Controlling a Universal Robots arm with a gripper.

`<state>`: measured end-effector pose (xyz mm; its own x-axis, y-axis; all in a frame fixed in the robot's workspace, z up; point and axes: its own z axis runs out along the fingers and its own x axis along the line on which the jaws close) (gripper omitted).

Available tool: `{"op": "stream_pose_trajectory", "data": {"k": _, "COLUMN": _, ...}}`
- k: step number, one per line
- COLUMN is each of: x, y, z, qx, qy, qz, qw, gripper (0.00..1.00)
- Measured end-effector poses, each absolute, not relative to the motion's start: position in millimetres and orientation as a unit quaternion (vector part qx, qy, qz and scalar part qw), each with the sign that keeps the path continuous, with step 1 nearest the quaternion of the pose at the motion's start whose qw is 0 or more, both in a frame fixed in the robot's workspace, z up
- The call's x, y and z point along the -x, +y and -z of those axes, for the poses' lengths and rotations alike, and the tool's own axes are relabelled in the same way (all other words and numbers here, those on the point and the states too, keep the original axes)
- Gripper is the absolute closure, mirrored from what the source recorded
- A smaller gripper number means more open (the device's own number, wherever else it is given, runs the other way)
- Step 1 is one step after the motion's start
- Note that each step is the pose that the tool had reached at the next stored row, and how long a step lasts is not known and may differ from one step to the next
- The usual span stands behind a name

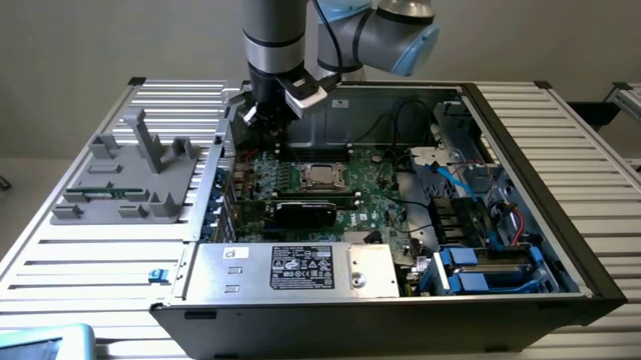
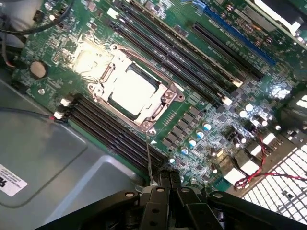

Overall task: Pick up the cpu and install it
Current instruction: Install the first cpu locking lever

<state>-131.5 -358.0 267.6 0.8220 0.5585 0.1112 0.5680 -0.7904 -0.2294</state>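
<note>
so here's how it stands: the gripper [image 1: 258, 114] is pinched all the way closed with nothing between its fingers. in the wrist view you can see the two black fingertips pressed together and empty, hanging above the motherboard [image 2: 206, 96].

the cpu [image 1: 320, 176] isn't in the hand at all. it's lying flat in the socket frame [image 2: 165, 96] in the middle of the board, silvery top facing up, and it looks squared up with the frame, so i'd judge it's already seated.

the bit that matters: the gripper hangs high over the far corner of the open computer case [image 1: 521, 150], on the exterior view's left. from there the cpu lies lower down, nearer to the camera and a bit toward the exterior view's right. they're well apart, no contact. the chip is square, so there's no real long axis to line up with, just its edges running parallel to the socket's sides.

over on the exterior view's left, outside the case, there's a grey rack [image 1: 130, 172].
</note>
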Motion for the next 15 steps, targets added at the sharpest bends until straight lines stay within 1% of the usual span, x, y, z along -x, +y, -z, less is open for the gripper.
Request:
{"op": "stream_pose_trajectory", "data": {"k": 3, "x": 131.5, "y": -358.1, "z": -267.2, "qx": 0.950, "qy": -0.283, "qz": 0.002, "qw": 0.133, "gripper": 0.88}}
{"op": "stream_pose_trajectory", "data": {"k": 5, "x": 131.6, "y": -358.1, "z": -266.7, "qx": 0.953, "qy": -0.272, "qz": -0.002, "qw": 0.134, "gripper": 0.88}}
{"op": "stream_pose_trajectory", "data": {"k": 11, "x": 131.5, "y": -358.0, "z": -263.4, "qx": 0.962, "qy": -0.237, "qz": -0.002, "qw": 0.136, "gripper": 0.88}}
{"op": "stream_pose_trajectory", "data": {"k": 15, "x": 131.5, "y": -358.1, "z": -259.5, "qx": 0.967, "qy": -0.213, "qz": 0.001, "qw": 0.139, "gripper": 0.88}}
